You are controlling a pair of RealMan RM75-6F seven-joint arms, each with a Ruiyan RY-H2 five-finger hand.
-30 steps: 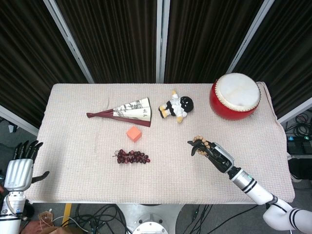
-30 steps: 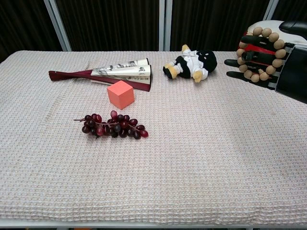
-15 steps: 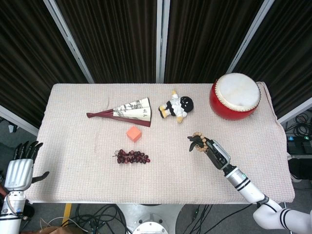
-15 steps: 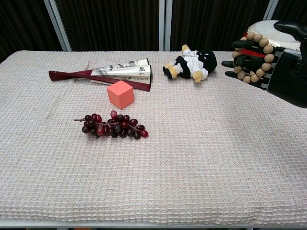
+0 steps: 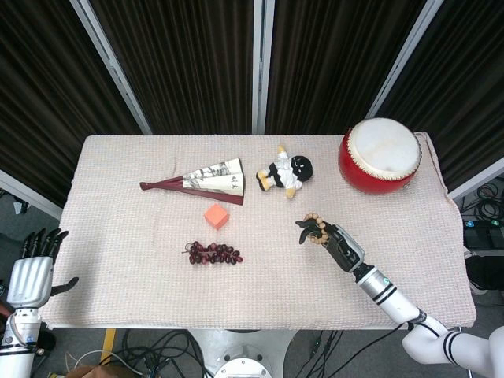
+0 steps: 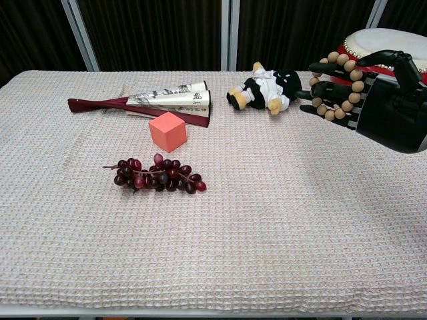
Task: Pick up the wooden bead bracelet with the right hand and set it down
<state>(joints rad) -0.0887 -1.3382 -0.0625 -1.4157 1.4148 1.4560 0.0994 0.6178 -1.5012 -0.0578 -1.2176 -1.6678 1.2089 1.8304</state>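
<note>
- The right hand hangs above the right half of the tabletop, its dark fingers stretched forward and a little apart.
- The wooden bead bracelet is looped around those fingers, carried clear of the cloth; in the head view it shows as a small ring of pale beads at the hand's tip.
- The left hand sits off the tabletop's near left corner, fingers straight and slightly apart, holding nothing.
- A folding fan lies half-open toward the far left; its paper leaf bears a few dark brush characters, too small to read.
- An orange cube stands just in front of the fan, and a bunch of dark red grapes lies nearer the front edge.
- A small doll in black and white lies on its back near the far middle, just left of the raised fingers.
- A red drum with a pale skin stands at the far right corner.
</note>
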